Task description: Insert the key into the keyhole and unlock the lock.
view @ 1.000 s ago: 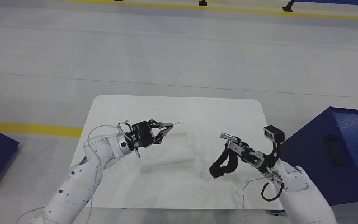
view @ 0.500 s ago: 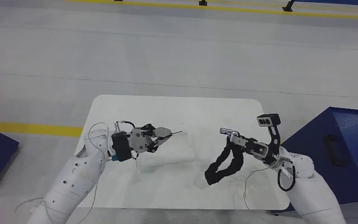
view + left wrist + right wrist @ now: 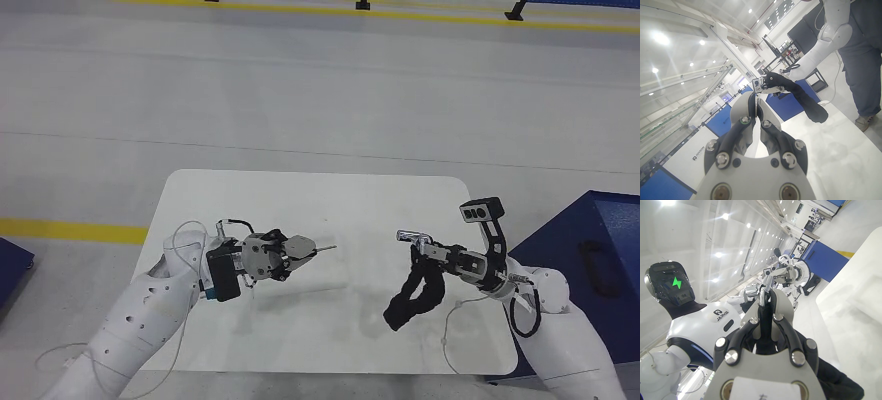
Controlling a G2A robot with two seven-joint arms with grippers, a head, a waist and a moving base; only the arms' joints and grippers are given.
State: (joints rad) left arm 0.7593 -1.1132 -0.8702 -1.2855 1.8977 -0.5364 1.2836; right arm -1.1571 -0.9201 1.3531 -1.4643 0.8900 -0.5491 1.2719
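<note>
1. Desk [image 3: 300, 195]: white, bare around both of my arms. Both claws hang over its middle, so they can close toward each other without nearing an edge. A blue cabinet [image 3: 600, 260] stands just beside the desk's right edge, near my right arm (mind it if that arm pulls back).
2. Black sleeved cable [image 3: 412, 300]: this is the lock's tether, drooping in a loop below my right claw. I cannot tell whether its low end touches the desk. Judgement: the hanging weight could swing the lock when the key pushes.
3. Right claw [image 3: 422, 252]: clamped on the cable's upper end, just behind the lock body. This holds the lock off the desk with its face turned toward my other arm.
4. Left claw [image 3: 755, 103]: fingers pressed together on the key's head, with the blade left free ahead.
5. Lock body [image 3: 757, 85]: a small silver block, well apart from the key tip, with open air between them.
6. Key [image 3: 322, 246]: the thin blade points across at the lock, roughly level.
7. Keyhole [image 3: 758, 88]: a small round opening facing my left claw, close to the blade's line. Judgement: the approach is underway, and fine alignment comes before any push.
</note>
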